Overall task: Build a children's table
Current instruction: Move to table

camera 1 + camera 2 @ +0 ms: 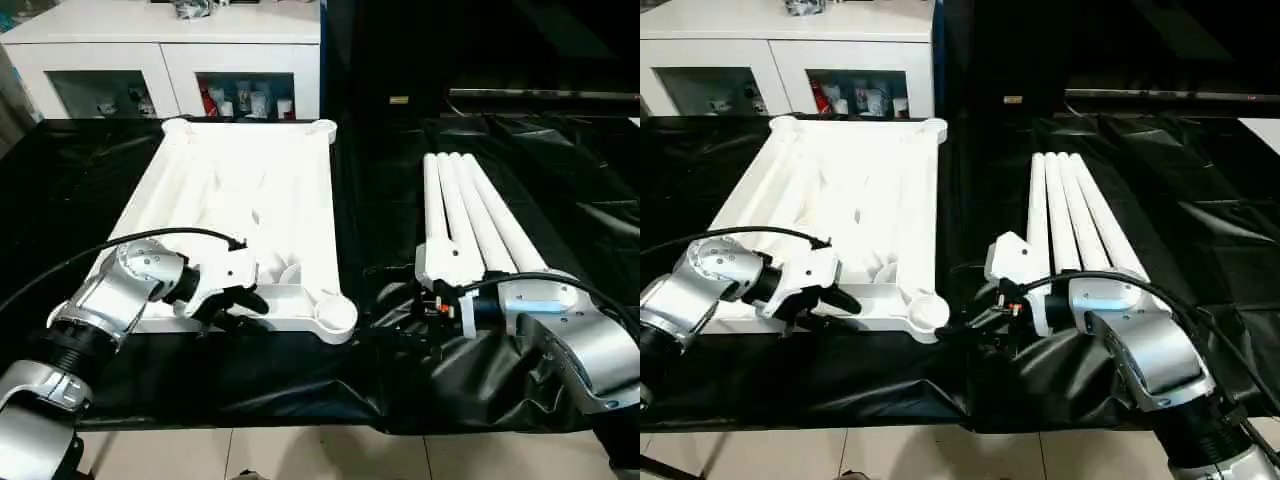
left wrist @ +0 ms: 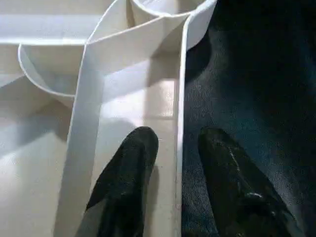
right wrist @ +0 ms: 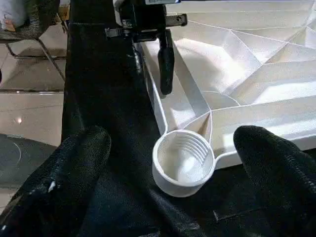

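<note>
The white table top (image 1: 250,200) lies ribbed side up on black cloth, with a round socket at each corner. My left gripper (image 2: 180,136) is open at its near rim: one finger (image 2: 128,168) sits inside the rim wall and the other outside on the cloth. The near right socket (image 3: 183,163) lies just ahead of my right gripper (image 3: 173,140), between its widely open fingers, which hold nothing. In the head view that gripper (image 1: 398,312) is raised above the cloth, right of the socket (image 1: 335,315). Several white tubular legs (image 1: 470,210) lie side by side beyond my right wrist.
A white cabinet with glass doors (image 1: 160,60) stands behind the table top. Black cloth (image 1: 380,200) covers the work surface, bunched near my right arm. The tiled floor (image 1: 300,455) shows at the near edge. Black cables run over both forearms.
</note>
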Robot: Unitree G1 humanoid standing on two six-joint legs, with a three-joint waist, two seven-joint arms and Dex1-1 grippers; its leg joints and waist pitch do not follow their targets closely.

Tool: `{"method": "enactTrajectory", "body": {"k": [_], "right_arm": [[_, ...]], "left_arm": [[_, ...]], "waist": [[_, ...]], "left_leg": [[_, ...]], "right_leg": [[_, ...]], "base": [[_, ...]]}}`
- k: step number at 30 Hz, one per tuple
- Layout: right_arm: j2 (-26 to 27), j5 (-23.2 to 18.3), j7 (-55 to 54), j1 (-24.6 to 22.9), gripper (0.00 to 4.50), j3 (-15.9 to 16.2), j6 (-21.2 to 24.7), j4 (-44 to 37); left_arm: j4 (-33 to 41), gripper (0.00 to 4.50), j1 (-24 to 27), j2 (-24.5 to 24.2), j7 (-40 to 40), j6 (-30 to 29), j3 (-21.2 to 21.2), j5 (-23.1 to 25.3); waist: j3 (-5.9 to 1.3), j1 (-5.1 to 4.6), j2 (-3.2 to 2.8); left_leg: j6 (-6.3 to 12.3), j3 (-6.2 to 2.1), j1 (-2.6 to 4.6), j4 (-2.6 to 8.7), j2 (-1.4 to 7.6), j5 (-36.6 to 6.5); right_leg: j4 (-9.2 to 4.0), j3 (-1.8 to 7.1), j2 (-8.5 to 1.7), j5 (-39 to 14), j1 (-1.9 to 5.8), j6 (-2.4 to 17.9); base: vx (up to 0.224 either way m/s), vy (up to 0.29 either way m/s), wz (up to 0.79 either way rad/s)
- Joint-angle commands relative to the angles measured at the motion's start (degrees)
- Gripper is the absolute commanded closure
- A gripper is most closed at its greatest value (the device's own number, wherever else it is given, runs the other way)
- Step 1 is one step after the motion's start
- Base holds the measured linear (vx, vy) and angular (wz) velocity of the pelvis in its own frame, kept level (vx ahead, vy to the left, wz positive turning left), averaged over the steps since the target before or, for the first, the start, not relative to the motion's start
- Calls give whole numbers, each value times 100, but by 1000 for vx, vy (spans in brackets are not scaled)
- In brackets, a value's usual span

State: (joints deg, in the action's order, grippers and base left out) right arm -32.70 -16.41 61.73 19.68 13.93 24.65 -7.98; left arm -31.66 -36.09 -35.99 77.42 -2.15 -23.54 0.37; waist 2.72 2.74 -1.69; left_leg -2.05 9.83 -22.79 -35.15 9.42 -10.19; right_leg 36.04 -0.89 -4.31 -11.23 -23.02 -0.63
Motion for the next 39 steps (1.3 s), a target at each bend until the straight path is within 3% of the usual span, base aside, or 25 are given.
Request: {"method": "enactTrajectory", "body": {"k": [1, 5, 10, 16, 21, 23, 24, 27, 31, 39], "right_arm": [[-17, 5, 5, 33, 0, 34, -44, -32], [9, 41, -32, 36, 0, 72, -77, -14], [44, 77, -68, 33, 0, 78, -80, -30], [88, 90, -131, 31, 0, 41, -113, 0], [183, 213, -363, 90, 0, -29, -160, 155], [194, 270, -445, 113, 0, -43, -202, 234], [199, 284, -470, 118, 0, -52, -218, 262], [226, 290, -503, 136, 0, -72, -233, 303], [244, 330, -534, 162, 0, -66, -271, 351], [241, 386, -630, 199, 0, -89, -323, 470]], "left_arm": [[-59, 316, -114, -8, 65, 51, 18, 86], [-120, 353, -125, 21, 42, 108, 4, 163], [-242, 387, -134, 60, -89, 221, -21, 264], [-321, 444, -125, 107, -308, 39, 52, 348], [-550, 444, -185, 181, -987, -147, 221, 537], [-587, 444, -207, 208, -1183, -188, 307, 547], [-596, 444, -213, 197, -1245, -206, 316, 580], [-691, 444, -232, 140, -1384, -30, 321, 682], [-861, 444, -278, 50, -1541, 164, 286, 820], [-1095, 444, -263, -238, -1694, 72, 326, 1004]], "waist": [[-364, 24, -34], [-369, 54, -36], [-358, 66, -55], [-351, 73, -37], [-332, 54, -15], [-329, 23, 4], [-326, 4, 45], [-340, -48, 39], [-353, -34, 28], [-342, -60, -11]], "left_leg": [[-52, -106, 175, 490, 317, -1592], [-22, -97, 177, 479, 318, -1500], [-90, -105, 190, 496, 325, -1664], [-115, -101, 193, 502, 325, -1719], [-186, -107, 188, 509, 311, -1874], [-202, -127, 154, 518, 297, -1858], [-192, -124, 146, 519, 296, -1852], [-104, -119, 144, 500, 286, -1689], [-2, -96, 158, 486, 293, -1479], [-77, -96, 179, 508, 297, -1646]], "right_leg": [[-405, 167, -340, -757, 223, 1505], [-397, 168, -341, -618, 229, 1530], [-413, 170, -342, -841, 213, 1484], [-424, 176, -343, -905, 204, 1465], [-447, 177, -348, -1257, 205, 1377], [-466, 168, -357, -1503, 233, 1269], [-474, 168, -352, -1542, 233, 1240], [-483, 175, -346, -1480, 235, 1207], [-467, 174, -329, -1064, 226, 1320], [-462, 168, -322, -1091, 225, 1387]], "base": [[0, 0, 0], [0, 0, 0], [0, 0, 0], [0, 0, 0], [0, 0, 0], [0, 0, 0], [0, 0, 0], [0, 0, 0], [0, 0, 0], [0, 0, 0]]}}
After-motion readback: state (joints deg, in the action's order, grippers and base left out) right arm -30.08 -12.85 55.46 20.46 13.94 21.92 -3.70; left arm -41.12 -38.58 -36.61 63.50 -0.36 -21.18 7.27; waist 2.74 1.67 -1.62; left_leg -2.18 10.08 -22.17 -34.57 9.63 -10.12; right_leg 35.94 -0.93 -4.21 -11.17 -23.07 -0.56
